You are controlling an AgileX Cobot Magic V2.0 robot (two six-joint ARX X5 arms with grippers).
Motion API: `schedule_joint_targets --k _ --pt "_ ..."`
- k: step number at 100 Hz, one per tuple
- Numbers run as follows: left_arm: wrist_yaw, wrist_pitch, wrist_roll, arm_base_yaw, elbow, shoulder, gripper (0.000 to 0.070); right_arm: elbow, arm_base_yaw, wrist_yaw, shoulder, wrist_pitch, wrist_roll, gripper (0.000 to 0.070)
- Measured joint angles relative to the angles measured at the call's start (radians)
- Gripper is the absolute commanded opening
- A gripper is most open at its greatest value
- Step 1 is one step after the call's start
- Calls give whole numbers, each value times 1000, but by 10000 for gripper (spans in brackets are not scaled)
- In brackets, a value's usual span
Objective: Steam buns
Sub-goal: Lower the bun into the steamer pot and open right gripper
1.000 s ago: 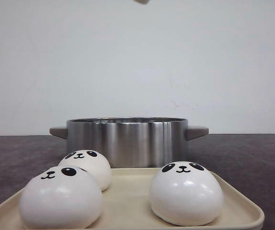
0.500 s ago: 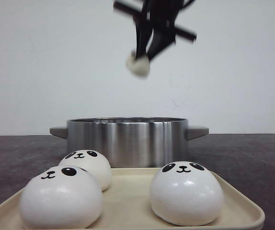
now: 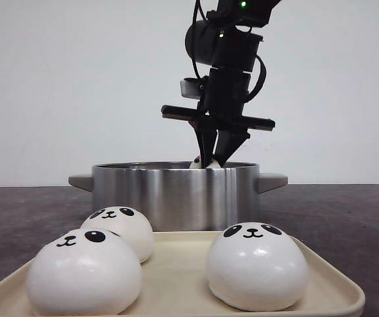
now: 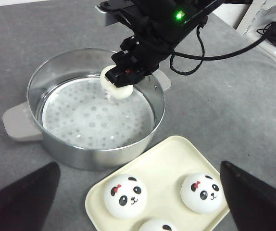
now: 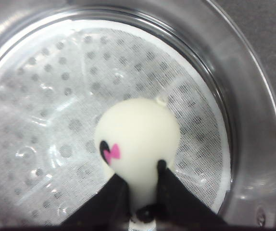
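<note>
Steel steamer pot (image 3: 175,195) far on grey worktop (image 4: 234,96). Cream tray (image 3: 176,277) near, three buns (image 3: 257,265) aboard. Right gripper (image 3: 214,158) at pot rim, jaws clamped on fourth bun (image 5: 137,142). Left gripper (image 4: 138,202) jaws spread, empty. Buns glossy, probably soft, light, slippery: pinch low across dome.

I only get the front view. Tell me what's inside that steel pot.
Observer: The round stainless-steel pot holds only a white perforated liner; no bun lies on it.
Operator: Report the right tool.
Observer: The right tool is shut on a glossy white panda bun with a pink bow, over the liner.
Operator: Now the left tool.
Observer: The left tool is open, nothing between its fingers.
</note>
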Motion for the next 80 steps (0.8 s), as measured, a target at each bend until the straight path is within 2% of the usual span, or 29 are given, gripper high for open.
schedule_joint_targets --k 80 --pt "0 -29 0 0 0 0 700 0 -28 7 45 107 11 3"
